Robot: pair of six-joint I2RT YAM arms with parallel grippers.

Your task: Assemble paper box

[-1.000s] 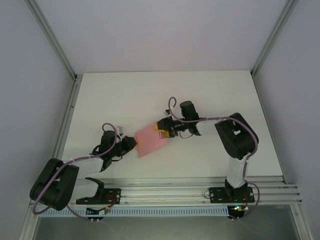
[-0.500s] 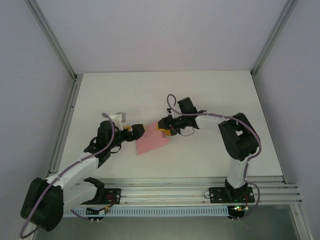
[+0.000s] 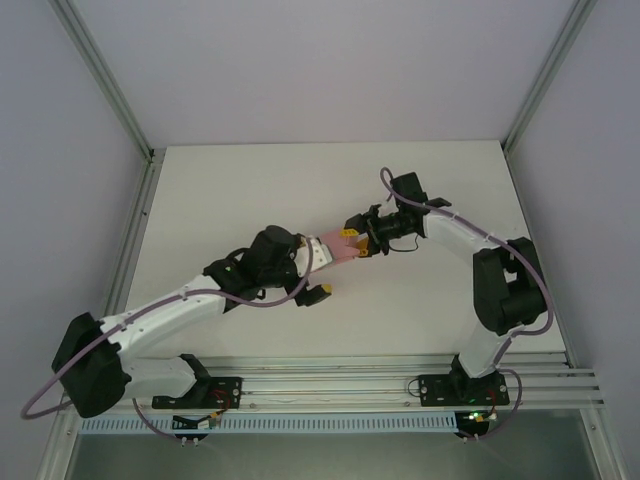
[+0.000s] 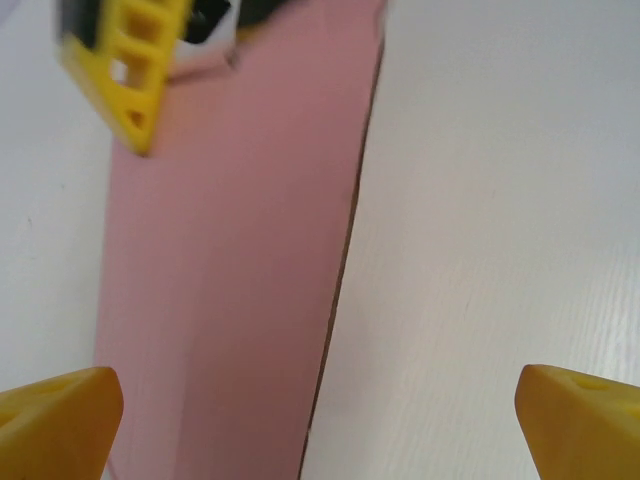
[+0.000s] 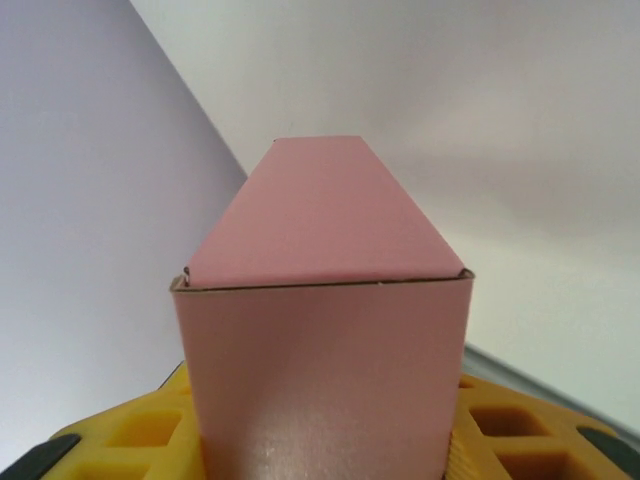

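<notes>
The paper box (image 3: 335, 249) is a pale pink card box held near the middle of the table. My right gripper (image 3: 357, 240) is shut on it, its yellow fingers (image 5: 125, 440) pressing on both side walls of the box (image 5: 320, 370), whose end flap folds away from the camera. My left gripper (image 3: 315, 268) stands wide open just left of and over the box. In the left wrist view the box (image 4: 230, 280) runs up the left half, with one fingertip (image 4: 55, 425) on each side and a right-gripper finger (image 4: 130, 70) at the top.
The white table (image 3: 230, 190) stretches around the arms, with aluminium rails (image 3: 130, 230) along its left and right edges and pale walls behind. The left arm's elbow and cable (image 3: 170, 305) lie low across the near left of the table.
My left gripper let go, opened wide and swung right toward the centre, over the box. My right gripper carried the box right and back, closing a little more on it.
</notes>
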